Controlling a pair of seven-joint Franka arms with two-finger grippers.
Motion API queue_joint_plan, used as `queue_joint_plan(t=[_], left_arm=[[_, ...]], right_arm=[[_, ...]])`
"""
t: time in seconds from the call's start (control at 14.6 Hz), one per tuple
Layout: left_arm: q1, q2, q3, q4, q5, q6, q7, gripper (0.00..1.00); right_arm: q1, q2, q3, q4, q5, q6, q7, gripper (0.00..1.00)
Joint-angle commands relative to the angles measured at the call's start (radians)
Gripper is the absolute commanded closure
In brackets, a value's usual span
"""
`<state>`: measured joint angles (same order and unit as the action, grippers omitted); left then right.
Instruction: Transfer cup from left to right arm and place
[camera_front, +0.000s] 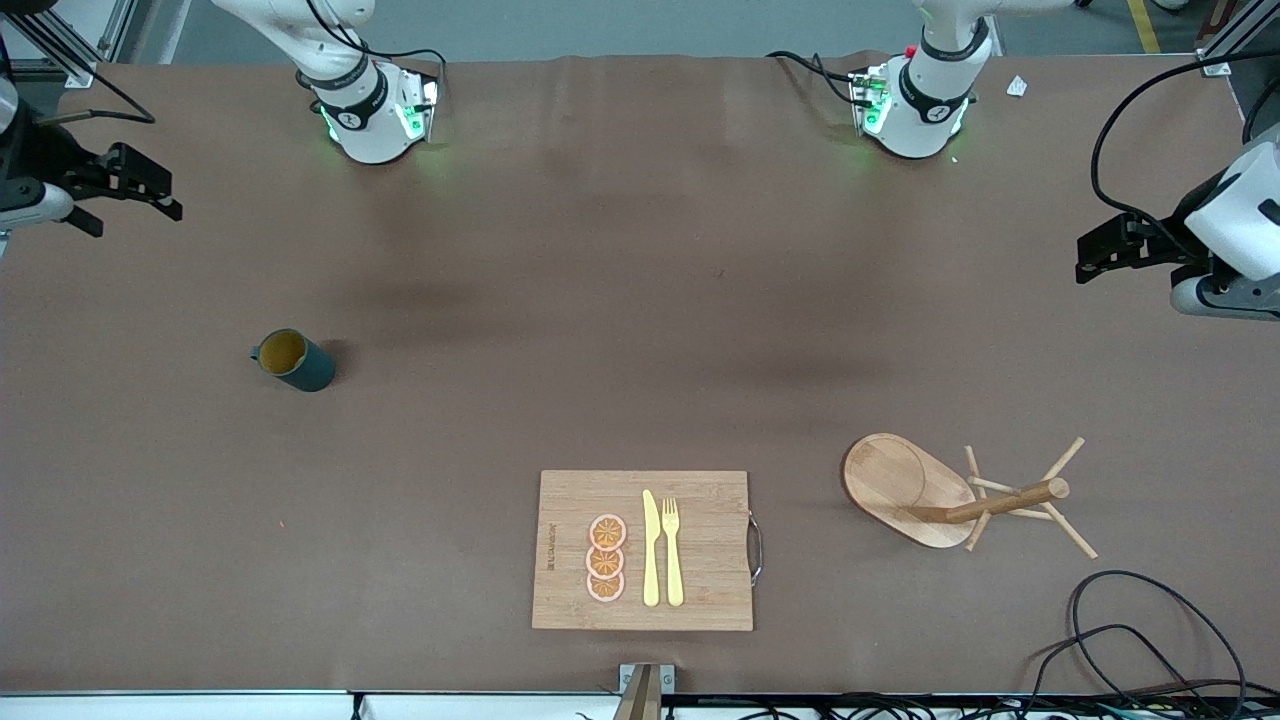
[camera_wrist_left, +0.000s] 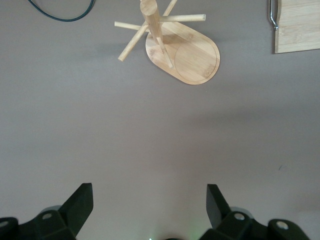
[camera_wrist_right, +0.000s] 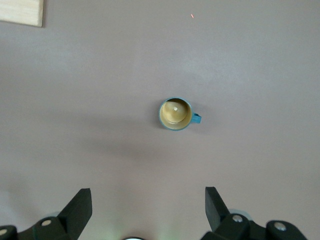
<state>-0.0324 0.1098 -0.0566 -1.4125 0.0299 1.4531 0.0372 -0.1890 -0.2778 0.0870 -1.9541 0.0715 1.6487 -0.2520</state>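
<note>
Both arms are reaching out past the ends of the table, so the front camera is cutting each of them off at the frame edge and showing only part of each wrist. The right gripper (camera_front: 150, 195) is hanging over the right arm's end of the table, and the right wrist view is catching just the tips of its fingers (camera_wrist_right: 80, 205), standing wide apart with nothing between them. The left gripper (camera_front: 1100, 250) is hanging over the left arm's end, its fingers (camera_wrist_left: 80, 202) likewise spread wide and empty. The cup (camera_front: 293, 360) is standing upright on the brown table (camera_front: 640, 300) toward the right arm's end, well apart from both grippers, nearer to the front camera than the right gripper; its handle is pointing toward that end of the table, and its ribbing is hard to make out. The cutting board (camera_front: 700, 550) is lying near the front edge, carrying three orange slices (camera_front: 606, 558), a yellow knife (camera_front: 650, 548) and a yellow fork (camera_front: 672, 550). The wooden mug tree (camera_front: 960, 495) is sitting toward the left arm's end. Black cables (camera_front: 1130, 630) are partly running out of frame at the corner.
</note>
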Motion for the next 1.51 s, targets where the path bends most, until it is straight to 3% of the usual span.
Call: queue_joint_plan(t=[0.0,0.48,0.75,0.96,1.44], left_arm=[[0.002,-0.018,0.004,0.009,0.013,-0.003,0.010,0.00],[0.037,-0.041,-0.008,-0.008,-0.004,-0.034,0.001,0.00],[0.040,-0.119,-0.005,-0.107,-0.028,-0.008,0.012,0.00],[0.039,-0.169,0.003,-0.170,-0.041,0.013,0.012,0.00],[0.019,-0.200,-0.008,-0.177,-0.031,-0.031,-0.037,0.00]], right_arm=[[-0.006,-0.008,0.025,0.012,-0.015,-0.012,0.057,0.00],[0.019,0.002,0.026,0.049,-0.022,-0.061,0.183,0.00],[-0.016,0.052,0.020,0.130,-0.036,-0.128,0.186,0.00],[-0.029,0.121,0.023,0.228,-0.135,-0.168,0.187,0.00],[-0.014,0.129,0.028,0.241,-0.150,-0.196,0.175,0.00]])
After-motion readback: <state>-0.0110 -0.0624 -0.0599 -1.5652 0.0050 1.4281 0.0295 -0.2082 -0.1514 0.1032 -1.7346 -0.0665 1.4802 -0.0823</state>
